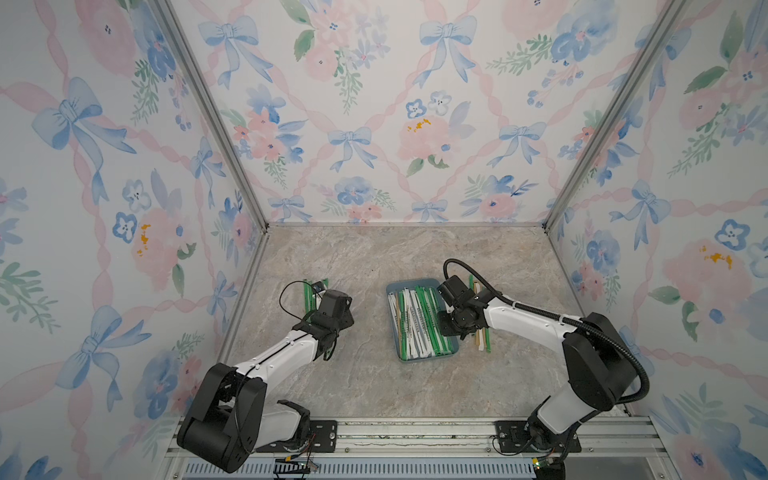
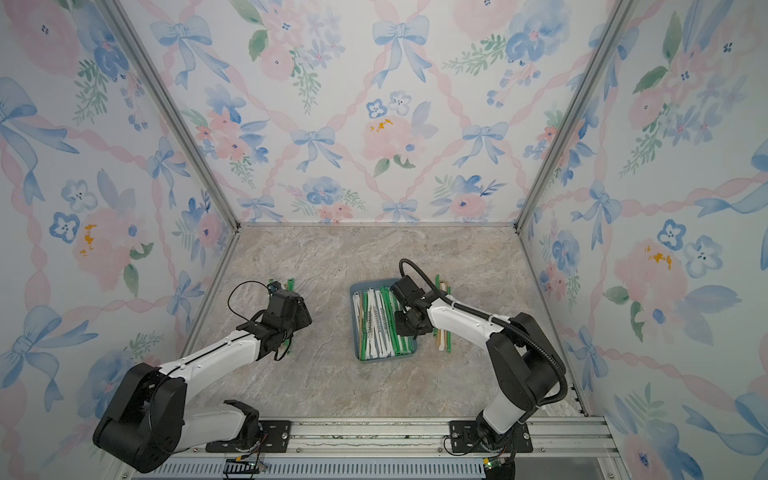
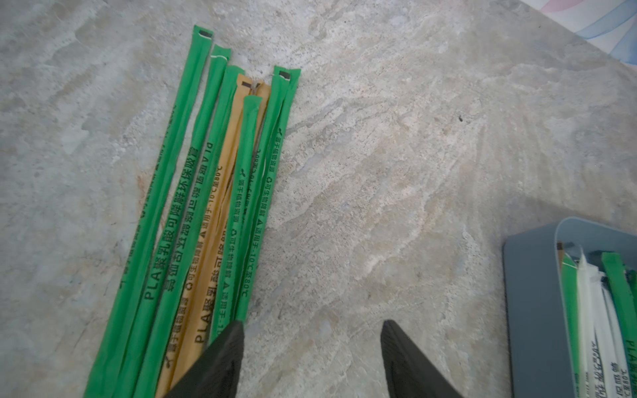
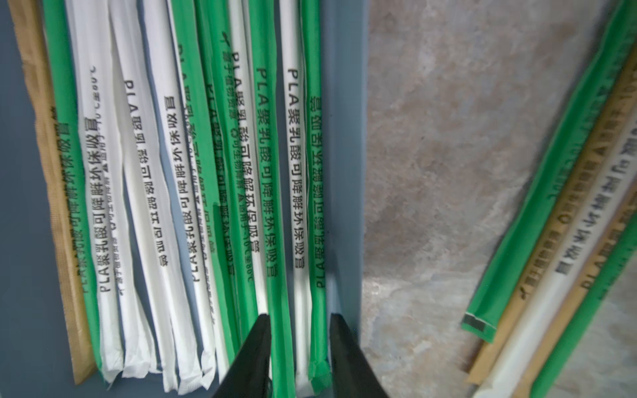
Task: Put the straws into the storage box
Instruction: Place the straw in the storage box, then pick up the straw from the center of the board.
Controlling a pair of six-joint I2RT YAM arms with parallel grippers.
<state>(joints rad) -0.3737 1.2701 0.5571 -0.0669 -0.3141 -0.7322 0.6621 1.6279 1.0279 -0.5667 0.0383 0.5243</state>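
Left claw [image 3: 312, 324]: we are holding it wide open over the table [image 3: 413, 155], gripping nothing.
Right claw [image 4: 300, 315]: we are holding it a little open over the box [image 3: 531, 310], gripping nothing.
Straws in the box [image 4: 265, 172]: many are lying side by side, green, white and one brown.
Straws on the table: one green and brown pile [image 3: 206, 206] is lying by the left claw, another pile [image 4: 527, 220] just beside the box.

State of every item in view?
storage box: on table, partly filled.
boxed straws: lying flat, roughly parallel.
left straw pile: on table, outside box.
right straw pile: on table, beside box.
left claw: open, empty, by left pile.
right claw: open, empty, above box.
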